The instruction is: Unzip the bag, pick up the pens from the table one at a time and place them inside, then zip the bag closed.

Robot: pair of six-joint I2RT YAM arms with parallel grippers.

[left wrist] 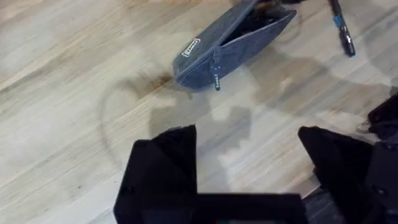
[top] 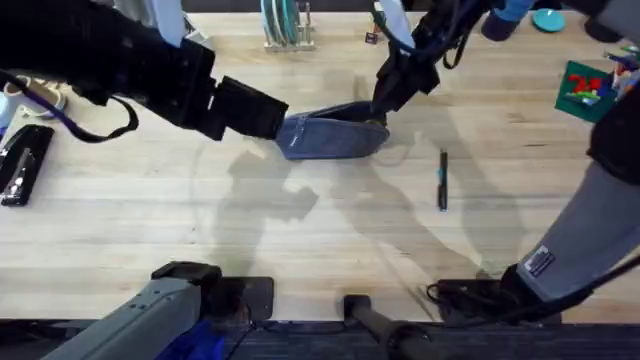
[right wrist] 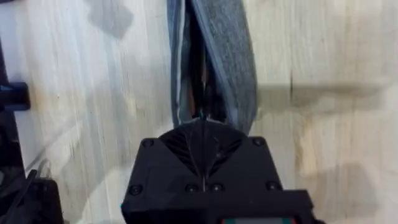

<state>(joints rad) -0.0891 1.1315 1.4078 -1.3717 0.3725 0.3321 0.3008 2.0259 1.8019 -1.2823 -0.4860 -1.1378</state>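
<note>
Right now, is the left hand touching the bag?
Apart. The left wrist view shows bare table between the open left hand and the bag.

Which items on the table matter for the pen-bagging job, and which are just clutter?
Job:
- bag, zipper open, right gripper at its end
- pen lying on the table
- left gripper, open, just short of the bag

Clutter:
- black stapler at the left edge
- green toy-brick piece far right
- dish rack at the far edge
</note>
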